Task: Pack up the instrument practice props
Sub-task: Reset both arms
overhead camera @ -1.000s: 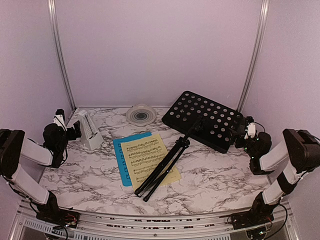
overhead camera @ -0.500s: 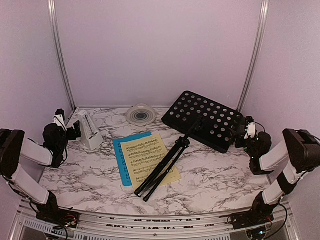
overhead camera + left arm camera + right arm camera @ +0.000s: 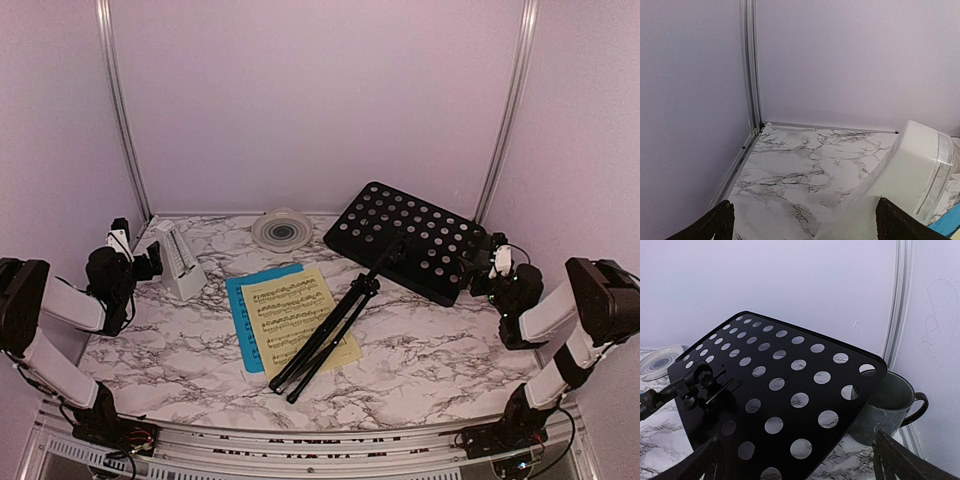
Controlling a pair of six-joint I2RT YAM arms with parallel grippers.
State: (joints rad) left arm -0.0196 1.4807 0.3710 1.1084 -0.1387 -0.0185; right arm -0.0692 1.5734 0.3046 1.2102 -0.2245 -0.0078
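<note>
My left end effector is released, its two fingers wide apart, and it hovers low at the left side of the table. The white metronome stands upright just in front of it; in the left wrist view its body lies toward my right finger, but I cannot tell if they touch. My right end effector is also released, the jaws spread wide, just beside the right edge of the black music stand. The stand lies down on the table, with its hole-punched plate at the back right. Its folded legs reach toward the near middle and rest across the yellow page. This page lies partly over the blue page. Behind the far corner of the plate, a dark mug stands near the right wall. A round pale dish sits at the back, between metronome and stand.
</note>
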